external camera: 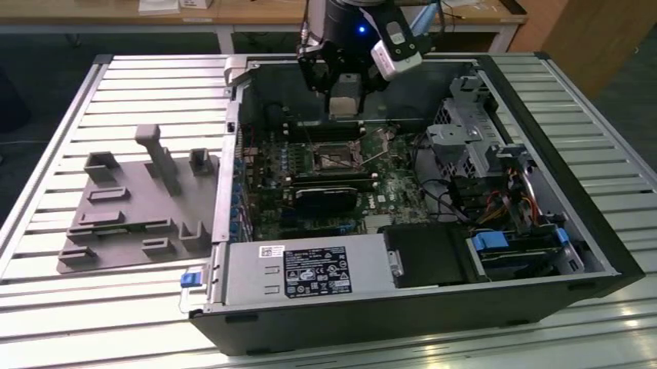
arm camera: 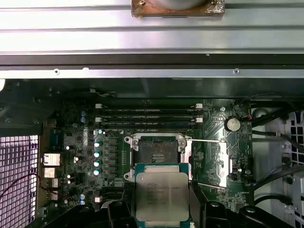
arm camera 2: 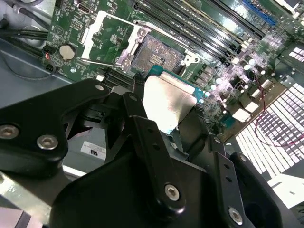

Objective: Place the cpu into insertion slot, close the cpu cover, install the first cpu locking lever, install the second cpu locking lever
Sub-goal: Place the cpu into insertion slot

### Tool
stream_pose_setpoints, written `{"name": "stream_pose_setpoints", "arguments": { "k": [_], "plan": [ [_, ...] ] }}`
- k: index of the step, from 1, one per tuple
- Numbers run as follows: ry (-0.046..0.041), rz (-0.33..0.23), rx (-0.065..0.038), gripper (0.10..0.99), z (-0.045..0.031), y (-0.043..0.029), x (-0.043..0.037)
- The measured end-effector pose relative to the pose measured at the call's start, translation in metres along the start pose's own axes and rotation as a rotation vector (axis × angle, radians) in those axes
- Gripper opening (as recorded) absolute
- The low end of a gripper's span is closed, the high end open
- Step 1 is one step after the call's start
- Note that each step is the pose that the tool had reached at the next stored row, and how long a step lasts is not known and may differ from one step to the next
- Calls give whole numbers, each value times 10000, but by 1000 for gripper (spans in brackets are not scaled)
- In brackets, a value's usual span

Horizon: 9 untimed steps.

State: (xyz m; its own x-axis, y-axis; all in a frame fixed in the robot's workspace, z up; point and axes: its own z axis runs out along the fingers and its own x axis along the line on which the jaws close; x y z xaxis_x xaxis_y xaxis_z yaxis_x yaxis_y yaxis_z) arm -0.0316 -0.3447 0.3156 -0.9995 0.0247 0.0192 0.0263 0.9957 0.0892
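the small flat square cpu with a silvery metal top (arm camera: 161, 197) is pinched by its edges between the fingers of the black gripper (arm camera: 161, 216), which are set wide apart against its sides. it hangs over the green motherboard (arm camera: 71, 142), near the bare square insertion slot (arm camera: 159, 149) but not seated in it. the thin silvery cpu cover frame (arm camera: 211, 161) lies folded open just beside the slot, and two thin wire locking levers (arm camera: 204, 140) stand unlatched along it. in the exterior view the arm reaches into an open black computer case (external camera: 411, 315) lying on a slatted metal table (external camera: 61, 307). a grey moulded fixture (external camera: 123, 215) sits on the table at the exterior view's left.
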Motion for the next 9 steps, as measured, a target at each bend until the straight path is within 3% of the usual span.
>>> {"name": "stream_pose_setpoints", "arguments": {
  "k": [9],
  "plan": [
    [0, 1, 0, 537, 162, -15, -3]
  ]
}}
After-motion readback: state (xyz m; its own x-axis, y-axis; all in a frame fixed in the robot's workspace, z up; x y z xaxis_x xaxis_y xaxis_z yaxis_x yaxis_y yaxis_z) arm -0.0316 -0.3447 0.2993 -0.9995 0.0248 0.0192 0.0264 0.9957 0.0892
